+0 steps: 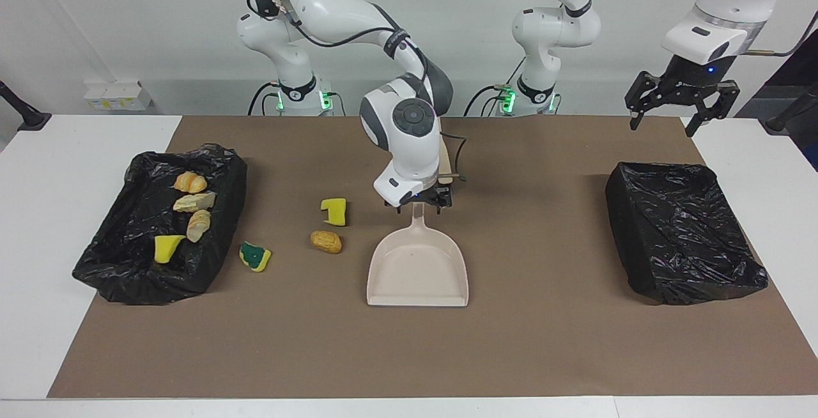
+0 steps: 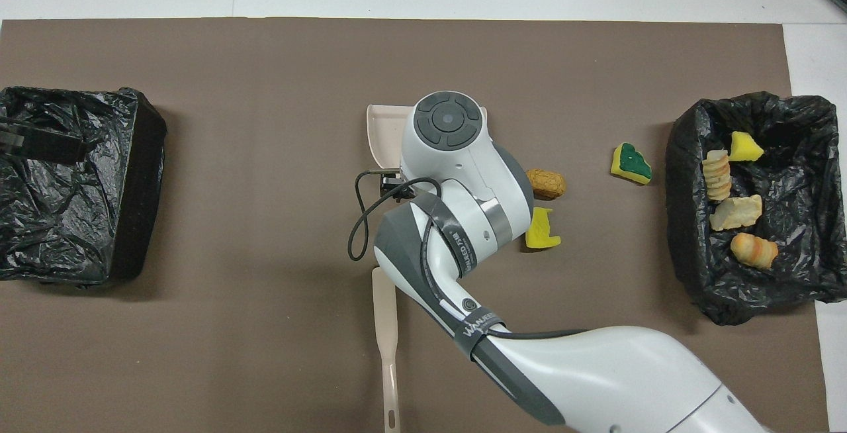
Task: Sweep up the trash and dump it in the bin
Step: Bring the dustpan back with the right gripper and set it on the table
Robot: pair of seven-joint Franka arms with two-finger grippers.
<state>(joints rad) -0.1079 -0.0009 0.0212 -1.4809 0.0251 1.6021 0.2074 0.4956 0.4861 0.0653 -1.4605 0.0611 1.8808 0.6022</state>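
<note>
The beige dustpan (image 1: 418, 271) (image 2: 382, 131) lies flat on the brown mat at mid-table. My right gripper (image 1: 418, 203) stands open just over its handle, fingers spread to either side. Three pieces of trash lie on the mat toward the right arm's end: a yellow sponge (image 1: 334, 211) (image 2: 542, 230), a brown lump (image 1: 326, 241) (image 2: 546, 183) and a green-yellow sponge (image 1: 255, 256) (image 2: 630, 163). Several more scraps sit in the black-lined bin (image 1: 220, 213) (image 2: 688, 221) at that end. The beige brush (image 2: 386, 347) lies nearer the robots, partly hidden by the right arm. My left gripper (image 1: 675, 110) waits open in the air.
A second black-lined bin (image 1: 684, 232) (image 2: 79, 221) stands at the left arm's end of the mat, under the raised left gripper. The brown mat (image 1: 543, 341) covers most of the white table.
</note>
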